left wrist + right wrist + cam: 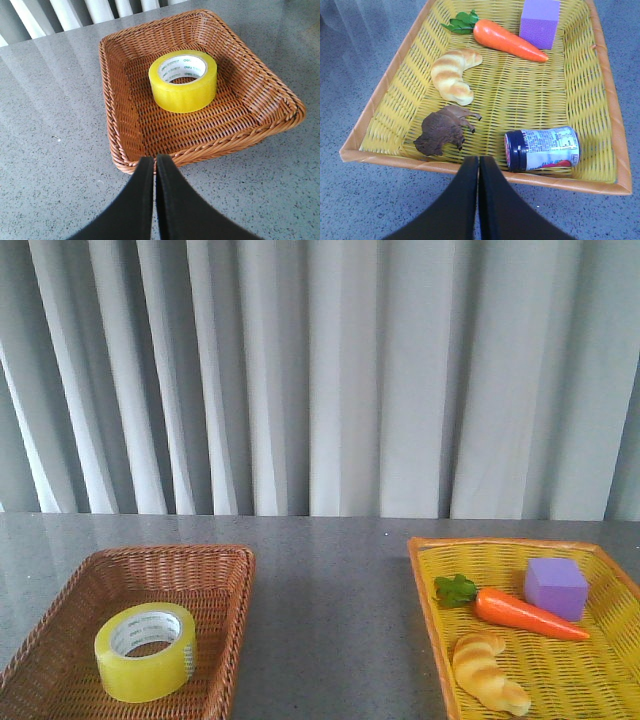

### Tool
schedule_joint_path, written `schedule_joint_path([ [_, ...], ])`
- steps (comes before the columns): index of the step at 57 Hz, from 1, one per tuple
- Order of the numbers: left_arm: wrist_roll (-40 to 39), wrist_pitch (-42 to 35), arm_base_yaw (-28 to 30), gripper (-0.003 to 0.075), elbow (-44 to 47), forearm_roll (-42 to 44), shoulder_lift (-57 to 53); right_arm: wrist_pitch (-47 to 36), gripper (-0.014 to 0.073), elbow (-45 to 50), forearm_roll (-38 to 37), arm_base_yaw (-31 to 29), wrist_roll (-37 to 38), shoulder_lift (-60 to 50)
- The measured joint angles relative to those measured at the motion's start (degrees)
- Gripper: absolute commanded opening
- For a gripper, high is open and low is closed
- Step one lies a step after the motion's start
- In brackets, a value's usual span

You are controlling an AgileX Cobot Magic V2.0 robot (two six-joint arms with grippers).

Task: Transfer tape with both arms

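Note:
The tape (146, 651) is a yellow roll with a white core. It lies flat in a brown wicker basket (90, 575) at the front left of the table. In the left wrist view the tape (183, 81) sits in the basket (125, 132), well beyond my left gripper (154, 160). The left gripper is shut and empty, over the basket's near rim. My right gripper (478, 160) is shut and empty, at the near rim of a yellow basket (600, 100). Neither arm shows in the front view.
The yellow basket (432, 590) at the front right holds a carrot (520, 611), a purple block (556, 586) and a croissant (486, 670). The right wrist view also shows a brown animal figure (442, 132) and a jar lying on its side (542, 148). Grey curtains hang behind the table.

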Motion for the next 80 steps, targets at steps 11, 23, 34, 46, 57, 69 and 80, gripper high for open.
schedule_joint_path([
  [11, 0.00, 0.00, 0.00, -0.0006, 0.00, 0.00, 0.00, 0.00, -0.0007, 0.00, 0.00, 0.00, 0.00, 0.00],
  [23, 0.00, -0.06, 0.00, -0.0007, 0.06, 0.00, 0.00, 0.07, -0.0007, 0.00, 0.00, 0.00, 0.00, 0.00],
  [34, 0.24, -6.40, 0.19, -0.0006, 8.30, 1.02, -4.45, 0.07, -0.0008, 0.00, 0.00, 0.00, 0.00, 0.00],
  [46, -0.20, -25.57, 2.62, -0.0006, 25.55, 0.66, -16.94, 0.08, -0.0008, 0.00, 0.00, 0.00, 0.00, 0.00],
  [57, -4.01, -35.49, 4.27, -0.0006, 36.77, 0.18, -26.78, 0.15, -0.0007, 0.00, 0.00, 0.00, 0.00, 0.00],
  [69, -5.80, -36.28, 4.38, -0.0006, 38.64, 0.06, -29.62, 0.20, -0.0007, 0.00, 0.00, 0.00, 0.00, 0.00],
  [80, -5.98, -36.28, 4.38, -0.0006, 38.64, 0.06, -29.66, 0.20, -0.0007, 0.00, 0.00, 0.00, 0.00, 0.00],
])
